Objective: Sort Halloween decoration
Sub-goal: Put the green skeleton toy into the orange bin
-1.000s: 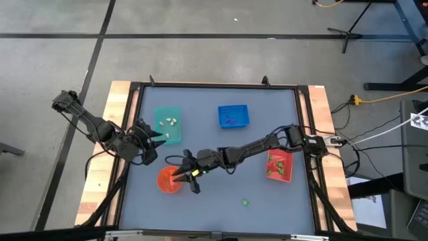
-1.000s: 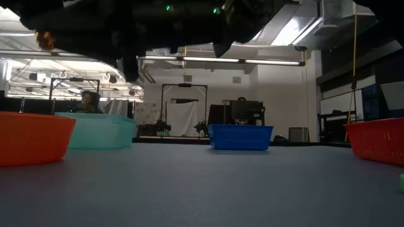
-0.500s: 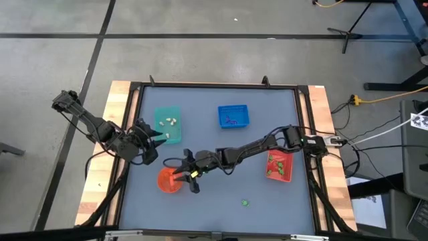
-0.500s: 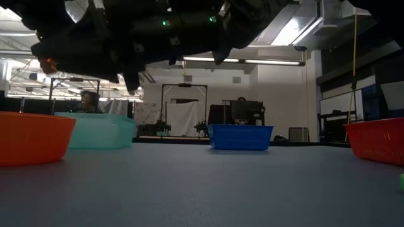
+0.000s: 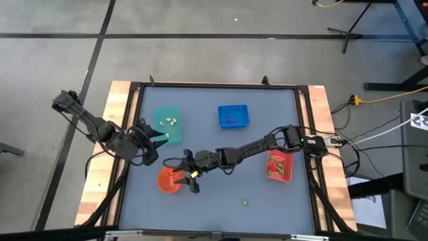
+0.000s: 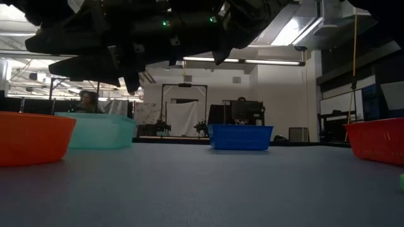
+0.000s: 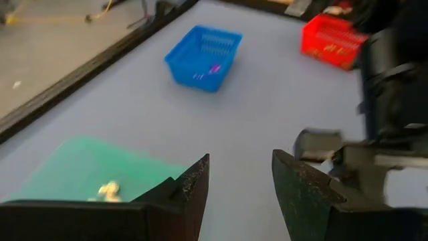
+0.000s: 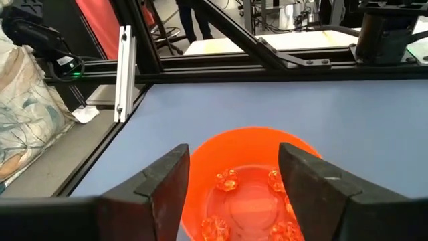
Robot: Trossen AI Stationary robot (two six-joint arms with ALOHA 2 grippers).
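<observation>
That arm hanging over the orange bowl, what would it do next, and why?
Probably move away from the bowl. The right gripper hovers open above the orange bowl, with orange trinkets lying in the bowl right between its fingers, none held any more. The left gripper waits open beside the teal tray.

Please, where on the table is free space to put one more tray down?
The widest bare patch lies along the near edge, broken only by a green trinket. Another lies between the blue tray and the red tray. It is crowded between the teal tray and the orange bowl, where the left gripper and right gripper work.
</observation>
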